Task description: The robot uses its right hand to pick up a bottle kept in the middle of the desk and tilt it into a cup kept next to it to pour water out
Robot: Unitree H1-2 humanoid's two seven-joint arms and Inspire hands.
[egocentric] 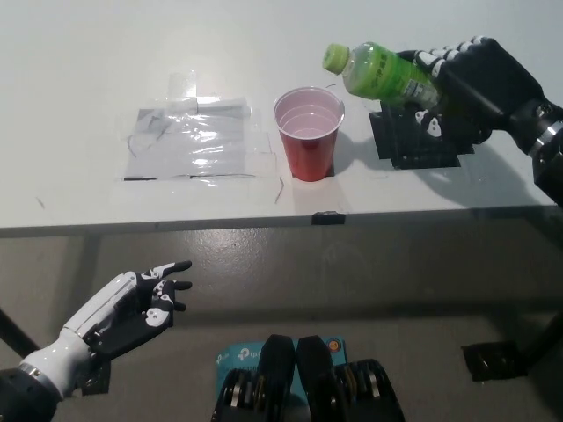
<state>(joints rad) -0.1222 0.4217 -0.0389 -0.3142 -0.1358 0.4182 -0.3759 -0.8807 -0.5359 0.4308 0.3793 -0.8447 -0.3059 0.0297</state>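
Bottle tipped toward cup — pour stage

Right hand (pixel 471 83) wraps the green bottle (pixel 380 75), cap aimed over the red cup (pixel 308 132) at 3 o'clock; left hand (pixel 132 308) rests spread.

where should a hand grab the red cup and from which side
Around its red wall, below the rim, probably from the robot's left: it stands upright and open-topped, and the right hand holds the tilted green bottle over its right side. The left hand rests in front of the desk.
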